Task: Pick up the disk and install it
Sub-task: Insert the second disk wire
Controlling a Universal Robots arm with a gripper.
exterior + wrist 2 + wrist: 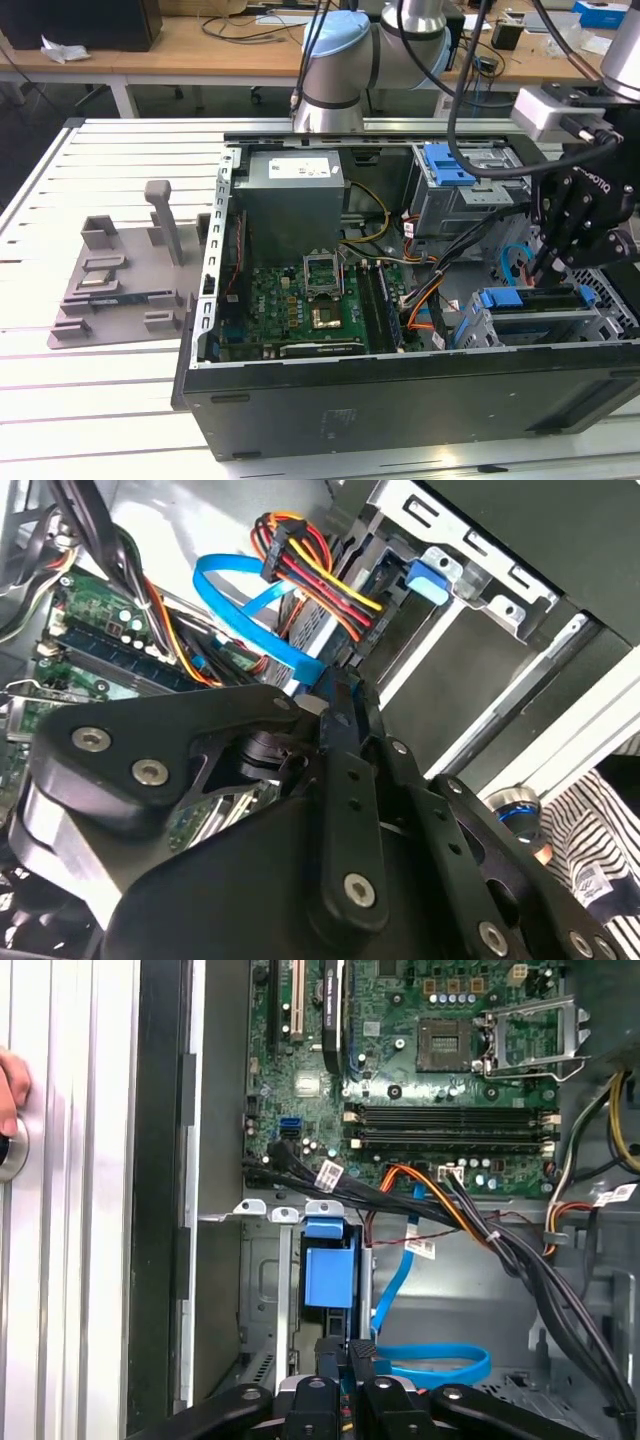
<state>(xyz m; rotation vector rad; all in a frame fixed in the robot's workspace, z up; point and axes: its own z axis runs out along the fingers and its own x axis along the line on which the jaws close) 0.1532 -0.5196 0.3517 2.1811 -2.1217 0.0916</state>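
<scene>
One gripper (pixel 340 1360), fingers nearly closed, is hovering just beside the blue-railed disk (pixel 329 1278) sitting in its bay inside the computer case (pixel 400 400)

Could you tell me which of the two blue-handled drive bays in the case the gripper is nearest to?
The gripper hangs just above the front bay, against the case's near wall at the exterior view's right. The other blue-handled cage stands farther back, beside the power supply.

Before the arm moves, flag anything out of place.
A person's hand rests on the table beside the open computer case, close to the arm's work. A blue cable loops loose beside the pincer.
</scene>
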